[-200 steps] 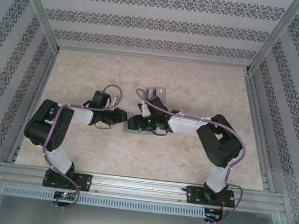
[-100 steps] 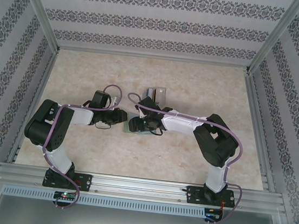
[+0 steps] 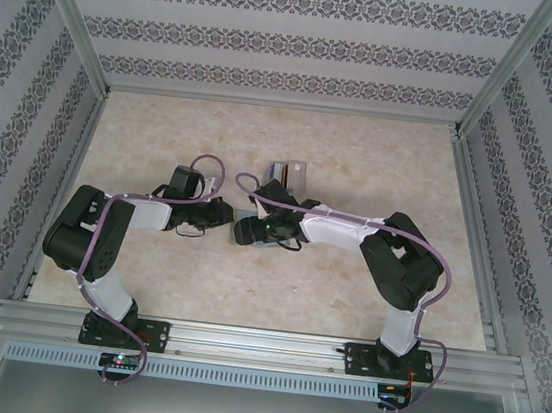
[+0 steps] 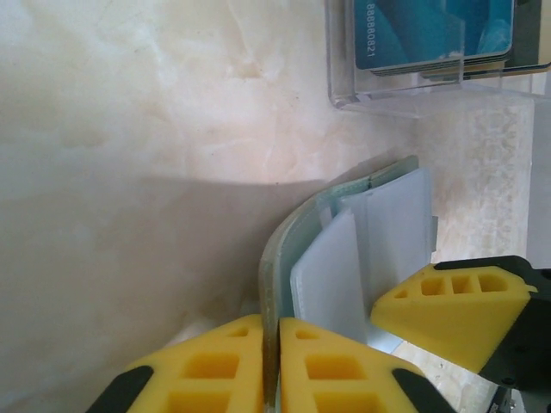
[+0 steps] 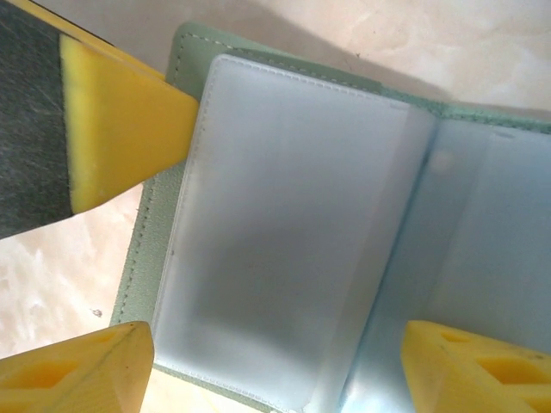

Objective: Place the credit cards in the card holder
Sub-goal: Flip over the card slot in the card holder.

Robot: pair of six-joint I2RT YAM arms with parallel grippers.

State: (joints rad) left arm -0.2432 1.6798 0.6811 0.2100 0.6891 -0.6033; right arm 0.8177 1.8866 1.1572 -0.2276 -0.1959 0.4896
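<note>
Grey-green card holder (image 4: pixel 344 258) pinched between left jaws

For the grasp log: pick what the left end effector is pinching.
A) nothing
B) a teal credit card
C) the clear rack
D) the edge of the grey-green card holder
D: in the left wrist view the left end effector is shut on the green cover edge of the card holder, while the credit cards stand apart from it in the clear rack.
</note>
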